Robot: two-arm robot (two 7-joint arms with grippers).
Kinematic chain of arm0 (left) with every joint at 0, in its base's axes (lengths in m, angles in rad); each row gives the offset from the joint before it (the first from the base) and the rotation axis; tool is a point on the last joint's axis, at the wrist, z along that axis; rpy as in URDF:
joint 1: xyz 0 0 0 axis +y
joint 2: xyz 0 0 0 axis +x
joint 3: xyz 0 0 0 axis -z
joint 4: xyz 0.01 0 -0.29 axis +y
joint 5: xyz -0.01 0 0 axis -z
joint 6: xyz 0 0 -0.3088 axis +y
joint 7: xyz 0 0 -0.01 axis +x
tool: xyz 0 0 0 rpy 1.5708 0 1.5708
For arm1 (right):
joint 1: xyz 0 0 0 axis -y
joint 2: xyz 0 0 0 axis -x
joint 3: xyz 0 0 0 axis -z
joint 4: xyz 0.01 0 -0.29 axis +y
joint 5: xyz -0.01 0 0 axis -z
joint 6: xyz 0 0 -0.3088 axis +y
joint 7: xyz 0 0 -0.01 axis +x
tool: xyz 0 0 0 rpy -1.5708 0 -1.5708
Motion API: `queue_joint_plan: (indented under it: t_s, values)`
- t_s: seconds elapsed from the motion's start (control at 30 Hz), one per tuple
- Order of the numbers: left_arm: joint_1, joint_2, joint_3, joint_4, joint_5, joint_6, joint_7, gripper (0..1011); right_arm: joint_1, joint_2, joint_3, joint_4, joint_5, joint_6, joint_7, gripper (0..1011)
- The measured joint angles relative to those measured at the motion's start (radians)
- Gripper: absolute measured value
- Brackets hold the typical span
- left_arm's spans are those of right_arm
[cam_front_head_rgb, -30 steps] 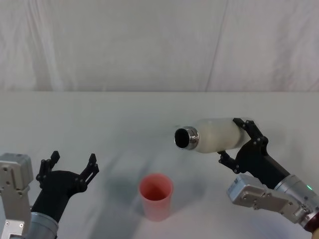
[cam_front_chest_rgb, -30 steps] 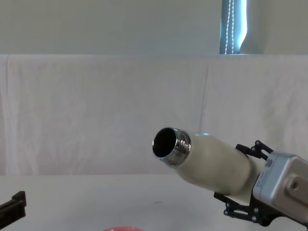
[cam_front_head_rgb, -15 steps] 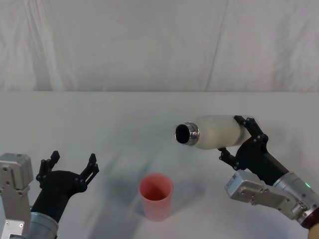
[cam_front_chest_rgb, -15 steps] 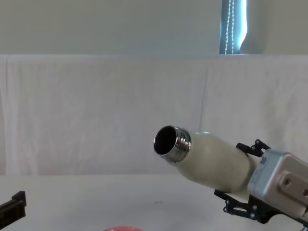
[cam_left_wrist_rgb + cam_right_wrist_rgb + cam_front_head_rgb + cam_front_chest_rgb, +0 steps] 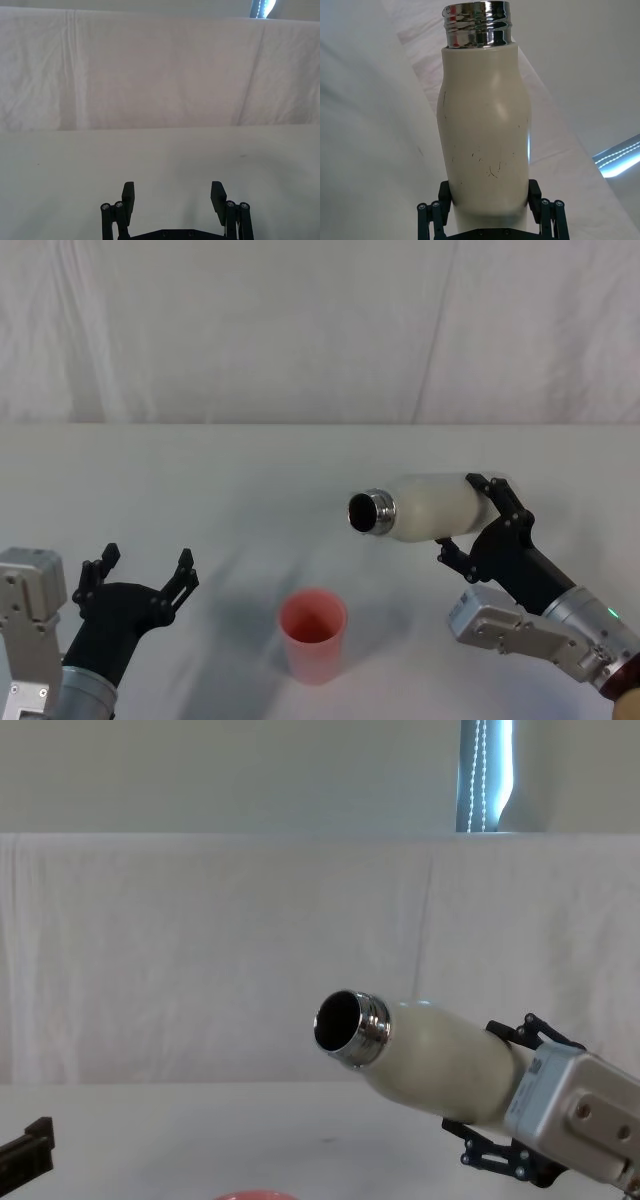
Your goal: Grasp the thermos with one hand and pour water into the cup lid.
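My right gripper (image 5: pixel 478 520) is shut on the cream-white thermos (image 5: pixel 425 507), holding it in the air, tipped almost on its side with its steel neck (image 5: pixel 365 512) pointing left. The pink-red cup lid (image 5: pixel 313 633) stands upright on the table, below and to the left of the neck. In the chest view the thermos (image 5: pixel 430 1062) is tilted with its dark mouth turned toward me, and just the rim of the cup lid (image 5: pixel 255 1196) peeks in at the bottom edge. The right wrist view has the thermos (image 5: pixel 484 130) gripped near its base. My left gripper (image 5: pixel 140 570) rests open at the near left.
A white cloth hangs as a backdrop (image 5: pixel 320 330) behind the table. The open left gripper (image 5: pixel 174 197) faces bare cloth in its wrist view.
The right gripper has tipped the thermos a little further, so its mouth sits slightly lower and further left. The left arm and the cup lid have not moved.
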Motion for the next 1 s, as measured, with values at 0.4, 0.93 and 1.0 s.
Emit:
queue_joint_plan:
  t_s: [0.4,0.93,1.0]
  values:
    - [0.0,0.0,0.0,0.0,0.0,0.0,0.0,1001,-0.004,0.02,-0.004,0.002,-0.033,-0.005,-0.029,950]
    - [0.0,0.0,0.0,0.0,0.0,0.0,0.0,1001,-0.011,0.046,-0.027,-0.015,-0.083,-0.019,-0.061,950]
    - [0.0,0.0,0.0,0.0,0.0,0.0,0.0,1001,-0.011,0.051,-0.033,-0.018,-0.093,-0.021,-0.064,950]
